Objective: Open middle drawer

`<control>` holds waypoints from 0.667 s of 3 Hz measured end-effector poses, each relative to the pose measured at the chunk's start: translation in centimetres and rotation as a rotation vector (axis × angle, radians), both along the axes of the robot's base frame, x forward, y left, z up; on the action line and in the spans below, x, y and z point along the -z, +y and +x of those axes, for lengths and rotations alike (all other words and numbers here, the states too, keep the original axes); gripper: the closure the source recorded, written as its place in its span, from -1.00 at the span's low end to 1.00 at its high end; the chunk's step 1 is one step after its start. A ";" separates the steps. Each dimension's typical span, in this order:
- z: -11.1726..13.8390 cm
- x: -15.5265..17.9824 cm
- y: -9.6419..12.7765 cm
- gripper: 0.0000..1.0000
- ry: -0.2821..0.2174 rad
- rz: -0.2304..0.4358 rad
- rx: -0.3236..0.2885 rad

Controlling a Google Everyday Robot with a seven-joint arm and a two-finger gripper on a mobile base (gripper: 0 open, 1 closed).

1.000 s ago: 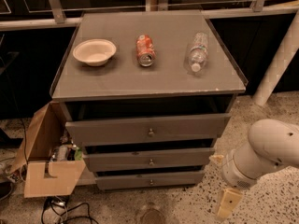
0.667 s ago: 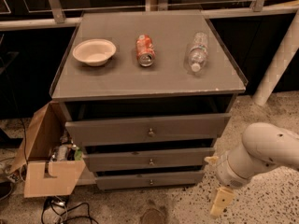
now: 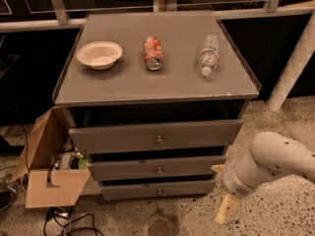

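Note:
The grey cabinet [image 3: 147, 90] has three drawer fronts stacked one above the other. The middle drawer [image 3: 128, 169] is a shallow grey front with a small brass knob [image 3: 159, 170] at its centre, and a dark gap shows above it. My gripper [image 3: 222, 189] is low at the right, just off the right end of the middle and bottom drawers and close to the floor. Its cream fingers [image 3: 226, 209] stand apart and hold nothing. One finger points down and the other tip peeks out by the middle drawer's right end. The gripper is apart from the knob.
The taller top drawer [image 3: 123, 137] and the narrow bottom drawer [image 3: 133, 191] each have a knob. On the cabinet top lie a white bowl [image 3: 99, 54], a red can [image 3: 153, 53] and a clear bottle [image 3: 207, 54]. An open cardboard box [image 3: 49, 178] stands at the left, with cables [image 3: 64, 219] on the floor.
My arm and gripper have moved a little to the left, closer to the right side of the cabinet. The drawers and the things on top have not moved.

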State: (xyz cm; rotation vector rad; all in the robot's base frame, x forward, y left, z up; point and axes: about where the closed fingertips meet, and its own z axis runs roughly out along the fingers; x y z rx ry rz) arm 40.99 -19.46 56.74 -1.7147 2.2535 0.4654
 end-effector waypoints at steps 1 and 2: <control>-0.1 1.1 0.9 -1.00 -0.011 0.006 0.003; 4.0 4.3 4.2 -1.00 -0.041 0.048 0.002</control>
